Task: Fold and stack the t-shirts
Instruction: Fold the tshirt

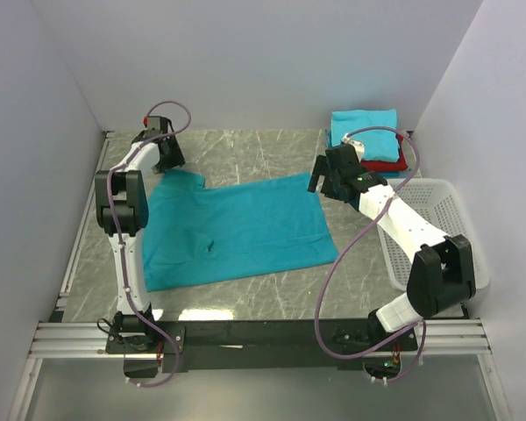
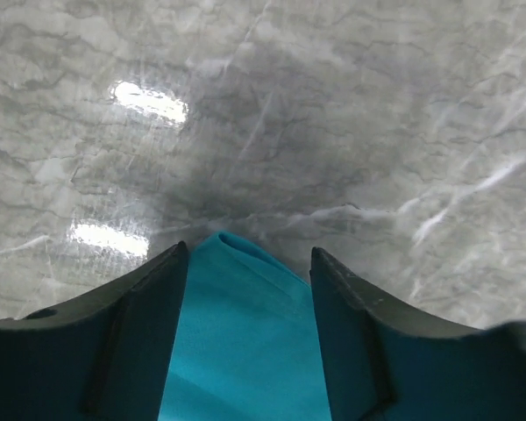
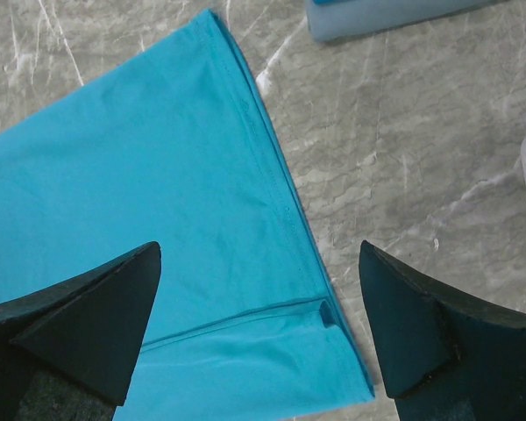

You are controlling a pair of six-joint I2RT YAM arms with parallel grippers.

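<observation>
Nearest the arm bases, the near hem of the spread t-shirt (image 1: 237,232) lay flat on the table (image 1: 272,158), teal and mostly smooth apart from one small pucker left of its middle. The step in hand looked like taking the shirt's two far corners for a first fold toward that near hem. At the far-left corner, the left fingers (image 2: 123,333) stood partly open and low over the table, astride a raised point of teal cloth. The cloth sat between them but was not visibly pinched. To do this well, they would need to close squarely on that point and take all its layers, not just the top lip. At the far-right corner, the right fingers (image 3: 79,316) were spread wide above the cloth and held nothing, with the side seam and the stitched hem corner between them. They would probably need to come down just inside that corner before closing, so the edge could not slip out. Both corners should then rise and travel together to keep the fold line straight. To the right of the shirt sat a white basket (image 1: 447,206). Beyond the shirt's far-right corner, a folded teal shirt (image 1: 364,124) rested on a red shirt (image 1: 390,162).
</observation>
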